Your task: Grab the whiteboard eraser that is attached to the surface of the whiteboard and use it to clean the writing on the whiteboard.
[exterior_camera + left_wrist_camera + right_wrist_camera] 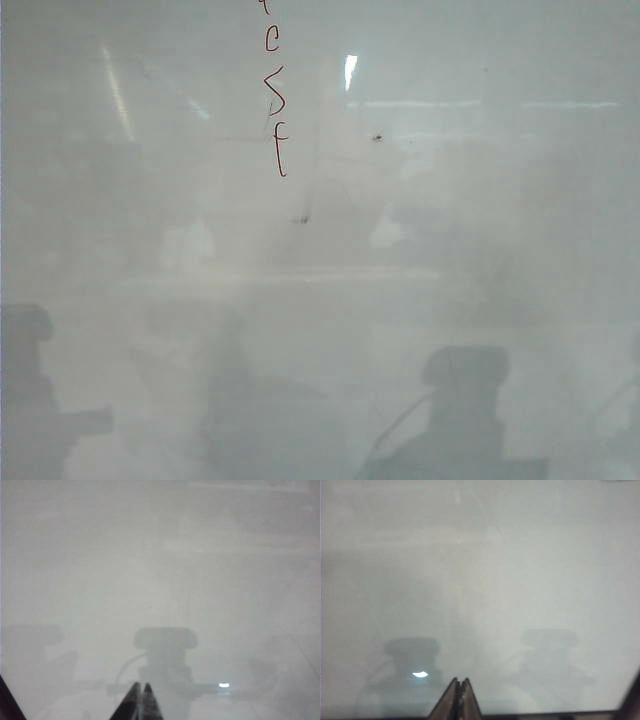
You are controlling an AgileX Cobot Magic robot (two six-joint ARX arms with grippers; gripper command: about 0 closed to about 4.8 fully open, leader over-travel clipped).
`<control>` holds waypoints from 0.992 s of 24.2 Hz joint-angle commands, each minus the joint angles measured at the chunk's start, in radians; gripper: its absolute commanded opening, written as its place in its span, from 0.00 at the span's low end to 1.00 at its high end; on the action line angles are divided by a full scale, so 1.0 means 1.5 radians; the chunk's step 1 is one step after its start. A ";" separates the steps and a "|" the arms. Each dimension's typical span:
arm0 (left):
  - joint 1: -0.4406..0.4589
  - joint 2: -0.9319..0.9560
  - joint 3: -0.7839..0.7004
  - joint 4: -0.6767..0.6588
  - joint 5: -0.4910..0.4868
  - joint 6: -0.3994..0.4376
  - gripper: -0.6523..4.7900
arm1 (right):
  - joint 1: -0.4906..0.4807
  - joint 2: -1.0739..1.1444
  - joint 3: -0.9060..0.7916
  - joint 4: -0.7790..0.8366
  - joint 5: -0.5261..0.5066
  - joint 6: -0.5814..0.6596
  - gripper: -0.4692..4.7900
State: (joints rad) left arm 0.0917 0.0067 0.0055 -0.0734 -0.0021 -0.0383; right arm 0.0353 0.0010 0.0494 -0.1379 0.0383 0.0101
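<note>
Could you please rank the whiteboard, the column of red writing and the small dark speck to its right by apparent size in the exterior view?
1. whiteboard, filling the view.
2. writing, a thin column.
3. dark speck, tiny.

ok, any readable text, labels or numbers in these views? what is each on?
"c" – red handwriting on the whiteboard
"s", angular – below it
"f" – lowest in the column
One more red mark above is cut off by the frame edge, unreadable.
Left gripper and right gripper views: no text.
</note>
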 commanded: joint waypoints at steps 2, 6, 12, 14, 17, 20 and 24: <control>0.000 0.001 0.002 -0.067 0.001 0.003 0.12 | 0.001 -0.001 0.003 -0.037 0.080 -0.026 0.09; 0.000 0.001 0.003 -0.075 0.002 0.003 0.12 | 0.001 -0.001 0.003 -0.066 0.075 -0.025 0.09; 0.000 0.001 0.028 -0.042 0.113 -0.030 0.12 | 0.001 -0.001 0.016 -0.018 0.048 0.005 0.09; 0.000 0.001 0.063 -0.012 0.197 0.000 0.12 | 0.001 -0.001 0.050 -0.005 0.053 -0.004 0.09; 0.000 0.001 0.167 -0.021 0.179 0.054 0.12 | 0.001 0.003 0.170 -0.085 0.155 -0.015 0.08; 0.001 0.020 0.289 -0.033 0.067 0.078 0.12 | 0.001 0.011 0.302 -0.194 0.190 -0.143 0.09; 0.001 0.147 0.459 -0.007 0.043 0.008 0.12 | 0.002 0.049 0.472 -0.237 0.224 -0.199 0.09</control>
State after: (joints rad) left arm 0.0925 0.1818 0.6571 -0.1028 0.0483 0.0441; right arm 0.0372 0.0536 0.7189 -0.5037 0.3412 -0.2806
